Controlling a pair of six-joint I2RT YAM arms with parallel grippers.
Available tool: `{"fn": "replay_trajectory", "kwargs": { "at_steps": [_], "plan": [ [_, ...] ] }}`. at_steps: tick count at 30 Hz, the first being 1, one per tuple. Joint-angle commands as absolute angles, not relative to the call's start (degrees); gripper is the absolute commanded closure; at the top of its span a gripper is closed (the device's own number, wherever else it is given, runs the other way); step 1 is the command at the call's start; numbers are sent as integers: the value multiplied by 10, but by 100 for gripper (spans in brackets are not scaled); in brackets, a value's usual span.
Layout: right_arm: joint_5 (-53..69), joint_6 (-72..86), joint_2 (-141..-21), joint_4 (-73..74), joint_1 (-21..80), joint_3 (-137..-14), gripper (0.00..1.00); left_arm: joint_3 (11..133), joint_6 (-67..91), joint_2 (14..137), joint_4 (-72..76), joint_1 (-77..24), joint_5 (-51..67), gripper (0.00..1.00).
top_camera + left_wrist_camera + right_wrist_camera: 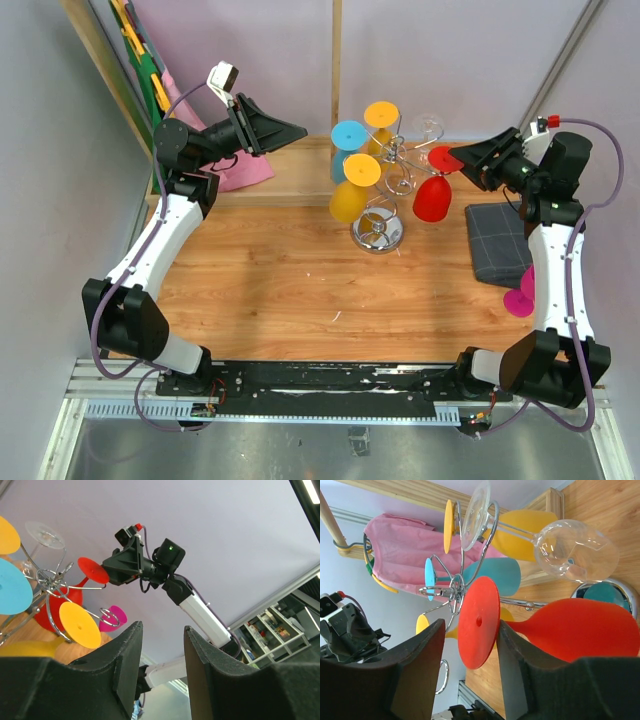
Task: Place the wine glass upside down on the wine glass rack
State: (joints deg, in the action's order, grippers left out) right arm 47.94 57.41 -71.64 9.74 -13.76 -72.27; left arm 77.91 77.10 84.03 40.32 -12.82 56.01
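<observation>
Right gripper [455,160] straddling red wine glass [432,198] foot, rack [378,232] holding four other glasses [348,200]

Table [270,290]: wine glass rack [378,232] back centre, wine glasses [347,200] hung inverted on it. Folded cloth [497,245] right of rack; a glass [520,298] standing before it. Draped cloth [245,170] back left.

magenta glass [519,298] half hidden, red glass [580,627] cropped

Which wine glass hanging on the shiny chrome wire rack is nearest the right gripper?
The red wine glass: its round foot sits just off the right gripper's fingertips; the blue glass, yellow glasses and clear glass hang farther away.
</observation>
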Motion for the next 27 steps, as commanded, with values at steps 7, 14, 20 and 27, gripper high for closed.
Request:
{"fn": "replay_trajectory", "kwargs": {
  "at_steps": [7,14,20,27],
  "plan": [
    [442,513,-713,133,-155,-719,46,774,759,836,411,-129,565,57],
    [402,486,-707,176,-185,-724,42,778,755,846,409,-129,570,57],
    [311,388,-704,283,-193,-791,41,807,699,866,328,-129,578,57],
    [170,263,-693,427,-193,-871,40,813,587,878,192,-131,544,57]
  ]
}}
